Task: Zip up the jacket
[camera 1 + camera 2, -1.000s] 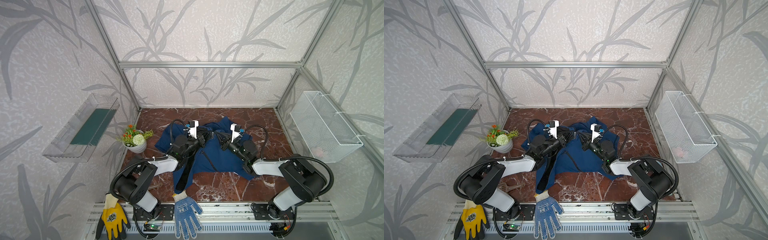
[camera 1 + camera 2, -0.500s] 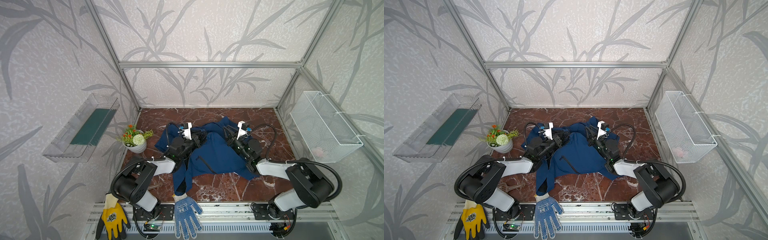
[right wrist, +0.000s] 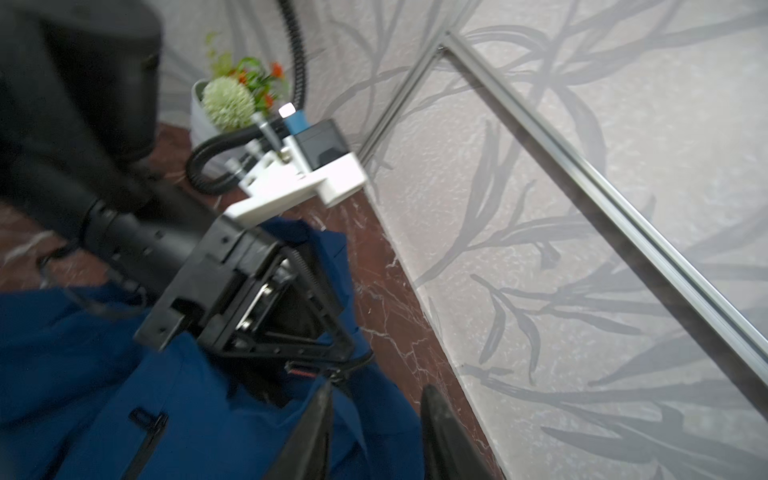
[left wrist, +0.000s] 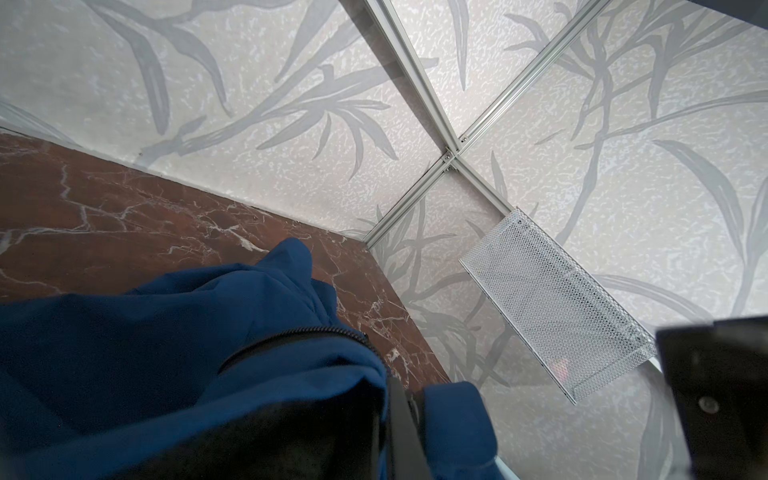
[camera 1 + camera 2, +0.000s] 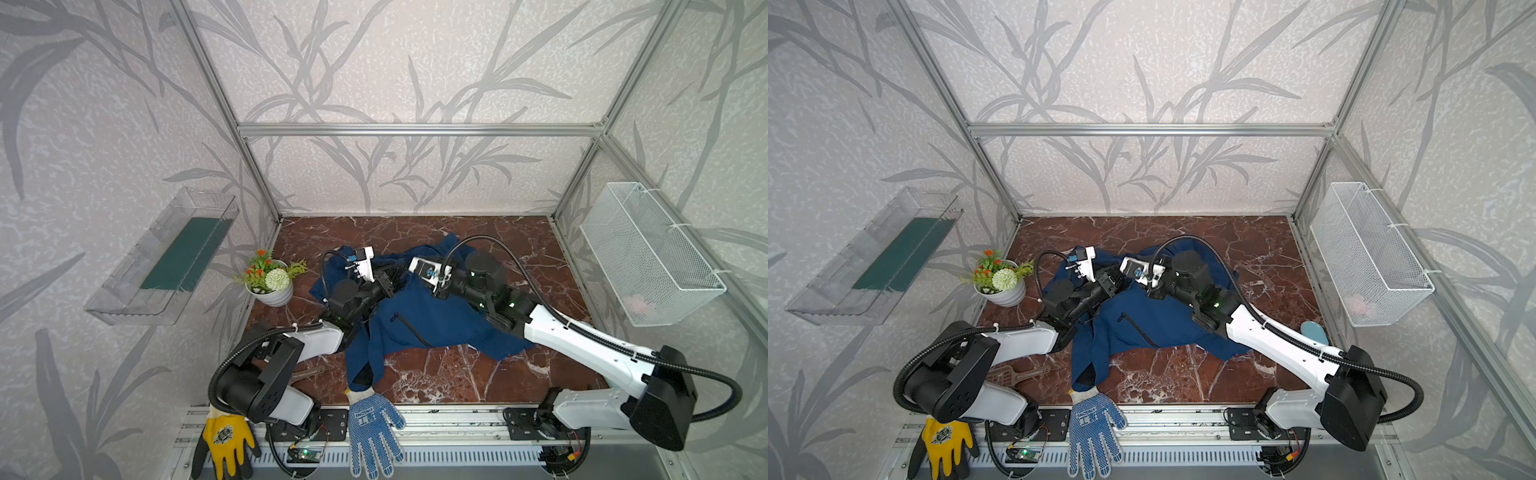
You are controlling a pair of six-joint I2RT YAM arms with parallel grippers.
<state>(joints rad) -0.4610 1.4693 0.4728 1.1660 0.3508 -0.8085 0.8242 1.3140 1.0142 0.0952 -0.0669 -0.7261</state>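
The navy jacket (image 5: 436, 320) (image 5: 1154, 322) lies crumpled mid-table, its slanted pocket zipper (image 5: 409, 328) facing up. My left gripper (image 5: 390, 279) (image 5: 1112, 283) is shut on the jacket's upper edge; in the left wrist view blue fabric (image 4: 166, 353) wraps both sides of the left gripper (image 4: 405, 399), and the front zipper (image 4: 291, 336) curves just beyond. My right gripper (image 5: 409, 276) (image 3: 374, 399) is close beside it, its fingers (image 3: 316, 432) apart over the jacket (image 3: 83, 374), gripping nothing. The left gripper (image 3: 332, 353) is just ahead of them.
A flower pot (image 5: 270, 286) stands at the left table edge. A wire basket (image 5: 648, 257) hangs on the right wall, a clear shelf (image 5: 162, 257) on the left. A blue-dotted glove (image 5: 374, 424) and a yellow glove (image 5: 226, 436) lie on the front rail.
My right gripper has opened and swung left, ending next to the left gripper. The left gripper stayed shut on the jacket and shifted slightly left and toward the front.
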